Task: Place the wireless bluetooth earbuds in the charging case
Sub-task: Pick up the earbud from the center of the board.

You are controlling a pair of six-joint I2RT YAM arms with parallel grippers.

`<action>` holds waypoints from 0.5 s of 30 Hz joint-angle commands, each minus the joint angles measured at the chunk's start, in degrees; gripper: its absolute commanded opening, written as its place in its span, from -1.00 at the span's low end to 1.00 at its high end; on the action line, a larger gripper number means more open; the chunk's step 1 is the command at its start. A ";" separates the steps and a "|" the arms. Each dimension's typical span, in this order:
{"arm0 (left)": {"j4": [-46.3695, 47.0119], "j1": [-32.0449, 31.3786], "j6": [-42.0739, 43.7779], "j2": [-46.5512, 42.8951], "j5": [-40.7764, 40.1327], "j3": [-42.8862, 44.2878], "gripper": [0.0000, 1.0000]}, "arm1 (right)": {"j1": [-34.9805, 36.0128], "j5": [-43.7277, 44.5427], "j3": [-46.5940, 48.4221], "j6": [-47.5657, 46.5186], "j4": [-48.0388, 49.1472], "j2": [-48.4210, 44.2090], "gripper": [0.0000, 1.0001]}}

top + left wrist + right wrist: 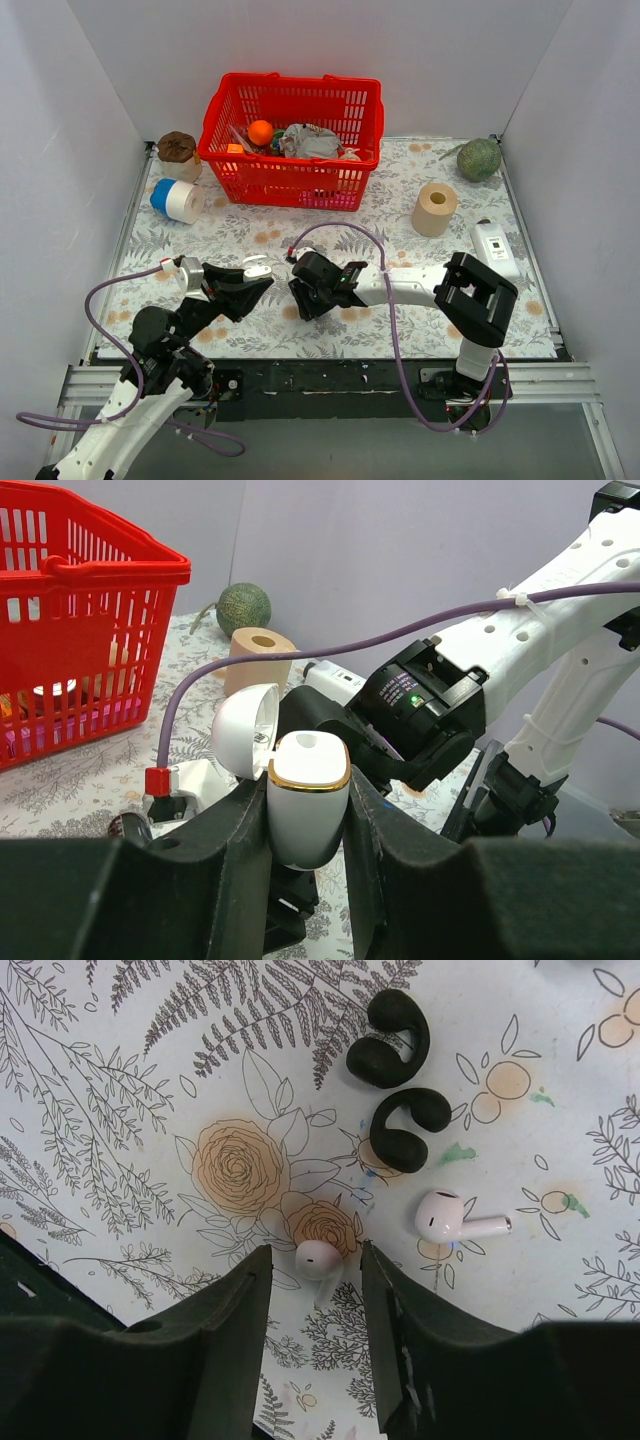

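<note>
My left gripper (305,802) is shut on a white charging case (308,795) with a gold rim. It holds the case upright above the table with the lid (245,730) open. The case also shows in the top view (257,267). My right gripper (315,1260) is open and low over the floral mat, its fingers either side of a white earbud (320,1257) without touching it. A second white earbud (450,1218) lies to the right. Two black earbuds (390,1038) (410,1130) lie beyond. In the top view the right gripper (305,292) is just right of the left gripper (255,278).
A red basket (290,185) full of items stands at the back. A blue and white tape roll (178,200) and a brown object (177,147) are at back left. A paper roll (435,208), a green ball (479,158) and a white device (495,245) are at right.
</note>
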 commanded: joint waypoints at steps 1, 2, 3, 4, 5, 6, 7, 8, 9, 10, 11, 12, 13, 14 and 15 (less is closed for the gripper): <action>-0.47 0.27 0.71 -0.65 -0.64 1.77 -1.00 | 0.59 1.00 2.13 1.00 -1.15 1.45 -0.06; -0.55 0.27 0.71 -0.57 -0.73 1.86 -1.00 | 0.60 1.09 2.13 1.01 -1.33 1.62 -0.07; -0.64 0.27 0.71 -0.65 -0.73 1.86 -1.00 | 0.77 1.18 1.96 1.09 -1.33 1.62 -0.07; -0.64 0.27 0.71 -0.65 -0.73 1.86 -1.00 | 0.86 1.27 1.61 1.27 -1.33 1.71 -0.07; -0.64 0.27 0.71 -0.65 -0.82 1.86 -1.00 | 0.86 1.27 1.52 1.44 -1.42 1.62 -0.08; -0.64 0.27 0.71 -0.65 -0.73 1.86 -1.00 | 1.21 1.35 1.34 1.53 -1.50 1.62 -0.08; -0.64 0.27 0.71 -0.57 -0.73 1.86 -1.00 | 1.12 1.53 1.25 1.53 -1.85 1.62 -0.09; -0.64 0.27 0.71 -0.65 -0.73 1.86 -1.00 | 1.21 1.53 0.99 1.71 -1.94 1.88 -0.09; -0.64 0.27 0.80 -0.65 -0.64 1.86 -1.00 | 1.30 1.62 0.90 1.71 -2.03 1.89 -0.11; -0.64 0.27 0.71 -0.65 -0.64 1.86 -1.00 | 1.39 1.71 0.81 1.88 -2.12 1.97 -0.12; -0.64 0.27 0.71 -0.65 -0.56 1.86 -1.00 | 1.47 1.71 0.64 1.97 -2.12 2.06 -0.13; -0.64 0.27 0.71 -0.65 -0.64 1.86 -1.00 | 1.65 1.88 0.55 2.06 -2.21 2.15 -0.17; -0.64 0.27 0.71 -0.74 -0.56 1.86 -1.00 | 1.74 1.97 0.46 2.15 -2.29 2.24 -0.18; -0.64 0.27 0.62 -0.83 -0.47 1.86 -1.00 | 1.83 1.97 0.46 2.23 -2.56 2.33 -0.20; -0.64 0.27 0.62 -0.83 -0.47 1.86 -1.00 | 1.91 2.06 0.37 2.24 -2.65 2.33 -0.23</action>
